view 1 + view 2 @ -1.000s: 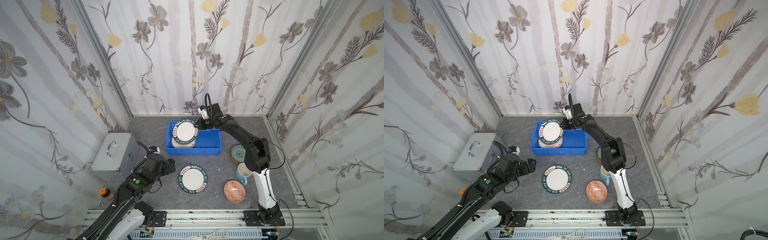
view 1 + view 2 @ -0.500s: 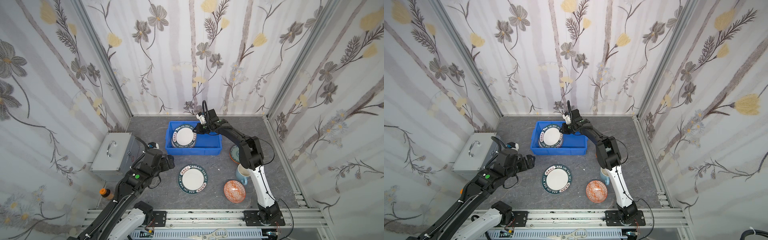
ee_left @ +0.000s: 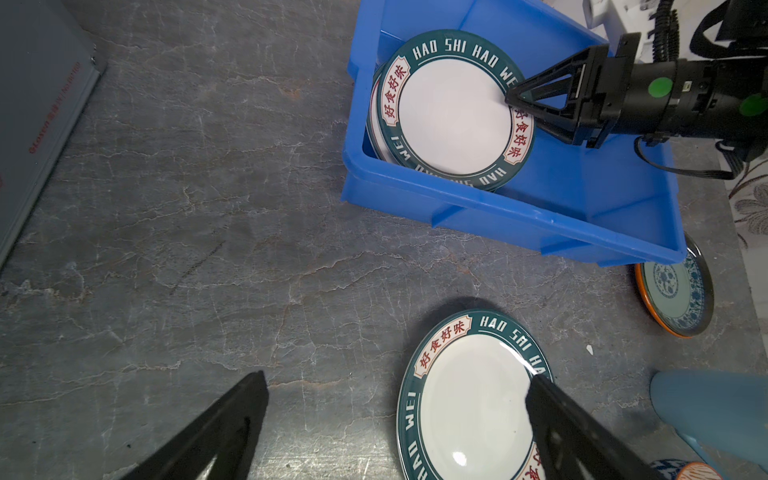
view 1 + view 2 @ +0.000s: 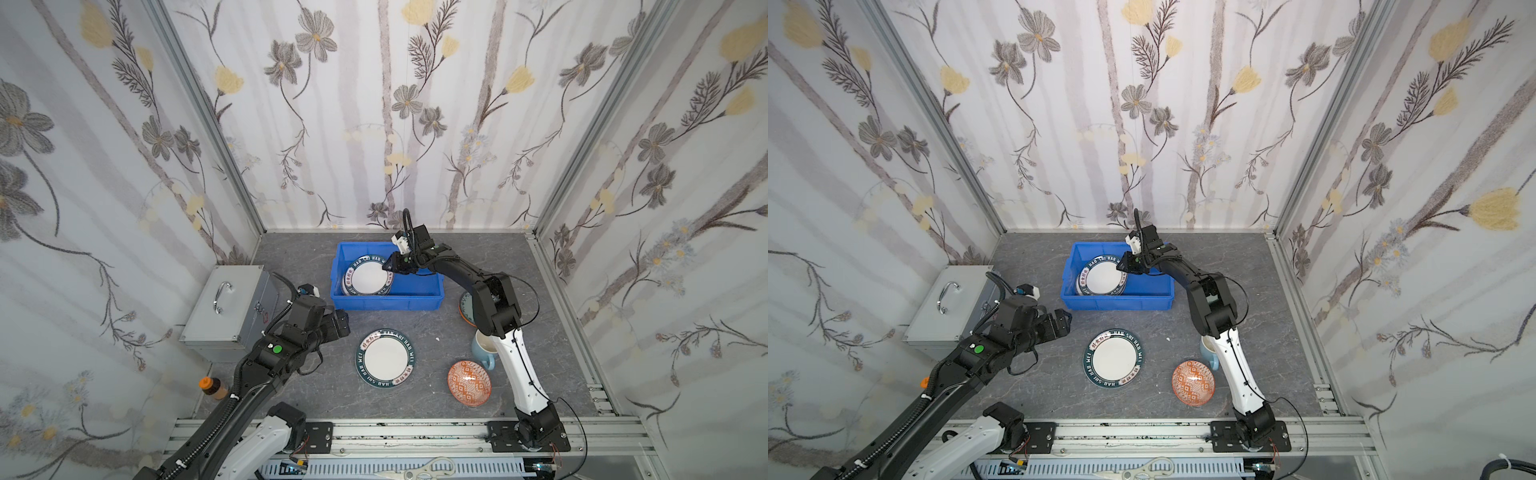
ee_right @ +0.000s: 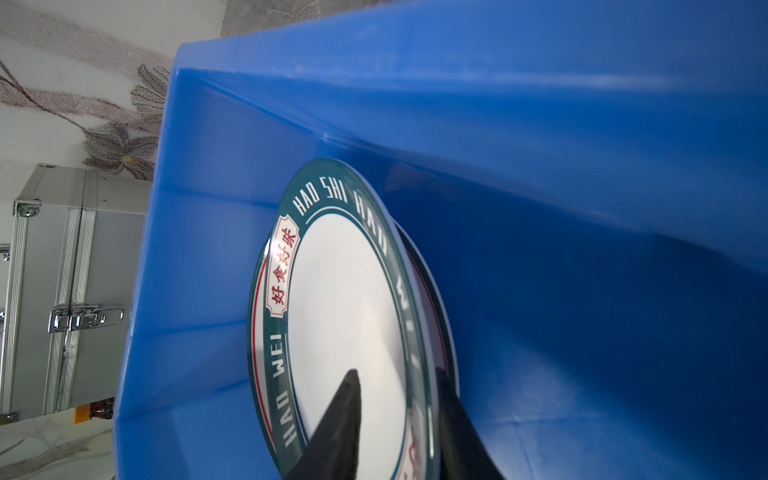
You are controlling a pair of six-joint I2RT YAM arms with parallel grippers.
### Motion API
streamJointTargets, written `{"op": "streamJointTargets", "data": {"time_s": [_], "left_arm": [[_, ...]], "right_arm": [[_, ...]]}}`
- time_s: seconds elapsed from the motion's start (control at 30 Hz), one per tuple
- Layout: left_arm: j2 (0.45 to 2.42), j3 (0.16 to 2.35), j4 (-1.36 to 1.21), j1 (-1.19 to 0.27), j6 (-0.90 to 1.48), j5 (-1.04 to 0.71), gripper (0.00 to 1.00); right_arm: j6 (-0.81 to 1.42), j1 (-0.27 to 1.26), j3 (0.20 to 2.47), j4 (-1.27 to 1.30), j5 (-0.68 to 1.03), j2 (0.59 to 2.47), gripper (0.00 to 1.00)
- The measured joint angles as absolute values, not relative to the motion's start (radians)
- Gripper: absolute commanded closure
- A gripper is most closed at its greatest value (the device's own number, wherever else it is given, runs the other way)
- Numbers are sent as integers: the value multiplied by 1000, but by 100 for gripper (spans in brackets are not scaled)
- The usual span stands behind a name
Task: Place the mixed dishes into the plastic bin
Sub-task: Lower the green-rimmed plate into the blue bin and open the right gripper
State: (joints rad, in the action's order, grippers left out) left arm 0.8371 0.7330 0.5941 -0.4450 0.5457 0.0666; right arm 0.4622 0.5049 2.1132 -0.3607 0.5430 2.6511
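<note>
The blue plastic bin (image 4: 386,298) (image 4: 1117,302) stands at the back of the table. In it a green lettered plate (image 4: 368,277) (image 4: 1102,277) (image 3: 453,112) (image 5: 345,299) leans on another plate (image 3: 376,120). My right gripper (image 4: 385,268) (image 4: 1121,266) (image 3: 509,99) (image 5: 395,372) is open, its jaws astride that plate's rim. A second lettered plate (image 4: 386,358) (image 4: 1115,358) (image 3: 473,399) lies on the table, with an orange patterned bowl (image 4: 468,382) (image 4: 1192,382), a light-blue mug (image 4: 482,349) (image 3: 706,407) and a teal plate (image 4: 466,305) (image 3: 675,299). My left gripper (image 4: 343,326) (image 4: 1065,324) (image 3: 397,376) hangs wide open and empty beside the table plate.
A grey metal case (image 4: 228,307) with a handle stands left of the bin, close behind my left arm. A small orange-capped bottle (image 4: 212,386) sits at the front left by the wall. My right arm passes over the mug and the teal plate.
My right gripper has lowered the lettered plate into the bin onto the plate there, and its jaws have parted. The left arm has hardly moved.
</note>
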Motion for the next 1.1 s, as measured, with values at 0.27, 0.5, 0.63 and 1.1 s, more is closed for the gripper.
{"op": "streamJointTargets", "data": {"time_s": [0.27, 0.5, 0.63, 1.1], "left_arm": [[863, 729, 586, -441, 546, 41, 0], [863, 727, 574, -441, 550, 28, 0], [863, 726, 572, -441, 551, 25, 0], [864, 722, 571, -441, 551, 22, 0]], "right_arm": [[451, 503, 2114, -371, 530, 2649, 59], [403, 502, 2114, -446, 467, 2630, 60], [380, 504, 2111, -473, 442, 2620, 64], [373, 519, 2107, -487, 436, 2617, 69]]}}
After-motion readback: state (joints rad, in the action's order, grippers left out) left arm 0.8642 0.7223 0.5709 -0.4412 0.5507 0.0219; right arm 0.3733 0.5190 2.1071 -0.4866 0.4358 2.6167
